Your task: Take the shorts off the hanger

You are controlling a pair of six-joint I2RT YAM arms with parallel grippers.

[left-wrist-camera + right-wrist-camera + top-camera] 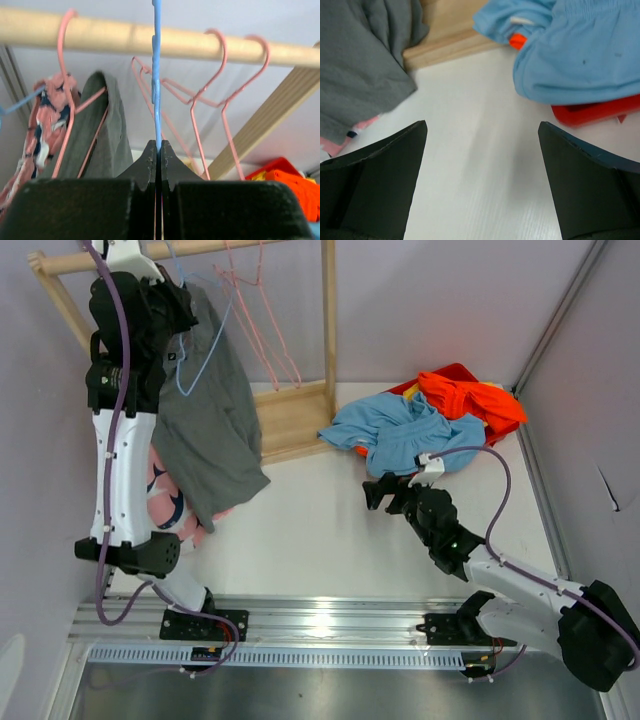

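Left wrist view: our left gripper [158,148] clamps the blue wire hanger [156,90]; right gripper [482,127] gapes empty. Light, limp grey cloth shorts [107,135] at nine o'clock: we'd grab their hem.

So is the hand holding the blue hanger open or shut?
Shut. In the left wrist view, the left gripper has its fingers pressed together on the blue hanger wire, no gap showing.

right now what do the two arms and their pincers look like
Both arms have white shells with black joints: the left arm and the right arm. A thin purple cable runs along each. The left pincer and right pincer have matte black, wedge-shaped fingers. No sleeves show.
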